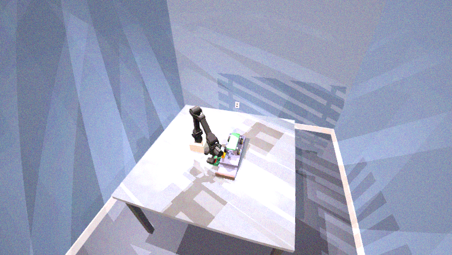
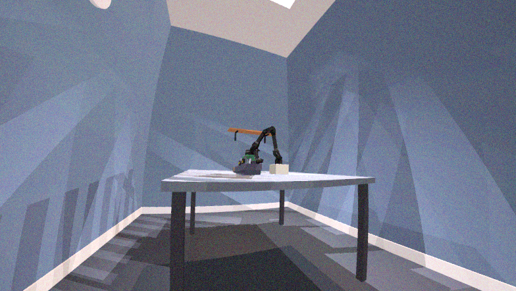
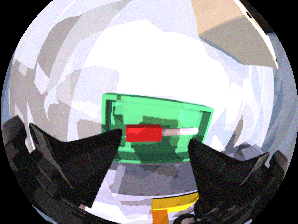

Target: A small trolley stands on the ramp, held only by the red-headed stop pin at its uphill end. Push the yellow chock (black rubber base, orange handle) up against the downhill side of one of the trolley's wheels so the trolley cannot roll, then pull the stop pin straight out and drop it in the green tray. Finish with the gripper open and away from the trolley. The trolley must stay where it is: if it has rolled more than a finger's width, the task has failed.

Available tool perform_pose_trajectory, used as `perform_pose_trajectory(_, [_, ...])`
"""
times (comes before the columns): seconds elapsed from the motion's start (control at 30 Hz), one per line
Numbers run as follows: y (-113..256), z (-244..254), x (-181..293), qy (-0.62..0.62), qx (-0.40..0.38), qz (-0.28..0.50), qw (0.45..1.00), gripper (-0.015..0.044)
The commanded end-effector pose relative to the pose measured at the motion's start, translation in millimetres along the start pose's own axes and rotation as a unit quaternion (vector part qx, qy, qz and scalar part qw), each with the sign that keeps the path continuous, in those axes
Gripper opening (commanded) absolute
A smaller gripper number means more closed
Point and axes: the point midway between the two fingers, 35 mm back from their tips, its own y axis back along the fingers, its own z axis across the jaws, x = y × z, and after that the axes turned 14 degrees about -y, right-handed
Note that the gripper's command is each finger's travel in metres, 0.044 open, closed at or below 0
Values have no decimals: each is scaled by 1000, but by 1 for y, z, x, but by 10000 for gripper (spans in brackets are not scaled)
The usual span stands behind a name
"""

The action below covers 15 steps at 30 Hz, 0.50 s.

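Observation:
My gripper (image 1: 215,157) (image 3: 156,139) is open above the green tray (image 3: 160,98) (image 1: 215,164). The stop pin's red head (image 3: 144,133) and pale shaft (image 3: 180,131) show inside the tray's outline, free between the spread fingers; its exact height is hard to tell. The trolley (image 1: 233,141) (image 2: 249,157), with a green top, stands on the grey ramp (image 1: 228,161) (image 2: 249,168) (image 3: 150,179). The yellow chock (image 1: 223,154) (image 3: 175,203) with its orange handle (image 3: 160,217) is on the ramp beside the trolley's lower near wheel. Whether they touch cannot be told; its rubber base is hidden.
The arm's beige base block (image 1: 197,147) (image 2: 278,168) (image 3: 235,37) stands beside the tray. The ramp's lower end (image 1: 225,176) points towards the front of the table (image 1: 253,205). An orange rail (image 2: 249,131) with dark hooks shows behind the arm.

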Motion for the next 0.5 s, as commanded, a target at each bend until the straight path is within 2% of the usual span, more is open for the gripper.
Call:
perform_pose_trajectory(0.0, [0, -1, 0, 0, 1, -1, 1000, 340])
perform_pose_trajectory(0.33, [25, -5, -3, 1, -5, 1, 1000, 340])
perform_pose_trajectory(0.47, [36, -7, -4, 1, -6, 1, 1000, 440])
